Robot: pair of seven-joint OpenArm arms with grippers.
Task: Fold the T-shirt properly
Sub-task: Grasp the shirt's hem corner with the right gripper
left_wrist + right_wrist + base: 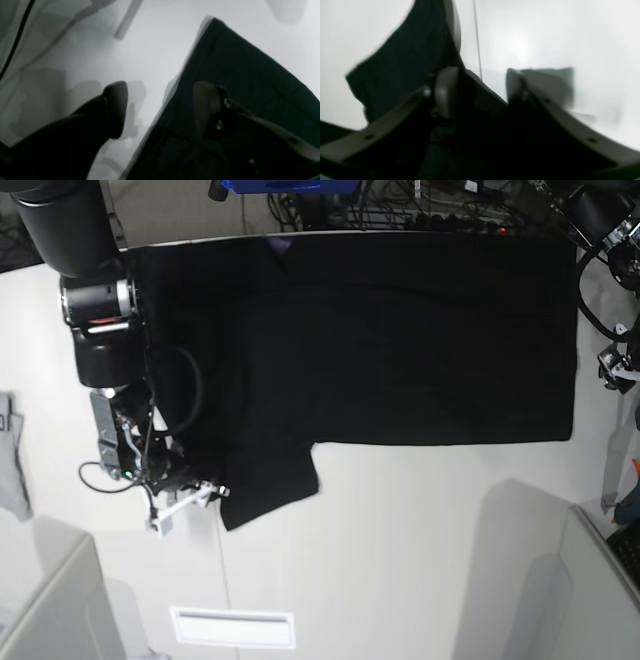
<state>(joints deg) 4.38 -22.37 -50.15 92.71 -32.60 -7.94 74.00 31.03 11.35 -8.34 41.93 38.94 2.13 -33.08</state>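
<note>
One black T-shirt [240,82] corner on the white table [150,50], left wrist view; left gripper [160,110] jaws apart, one finger over cloth.

Right wrist: right gripper [476,90] jaws apart, straddling the shirt edge.

Base: shirt spread across the table's far half; grey cloth [12,455] at the edge.

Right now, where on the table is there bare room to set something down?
The widest bare patch of the table lies below the T-shirt's lower edge. A narrower strip runs between the right gripper and the small grey cloth. The top half is crowded: shirt and arm cover it.
</note>
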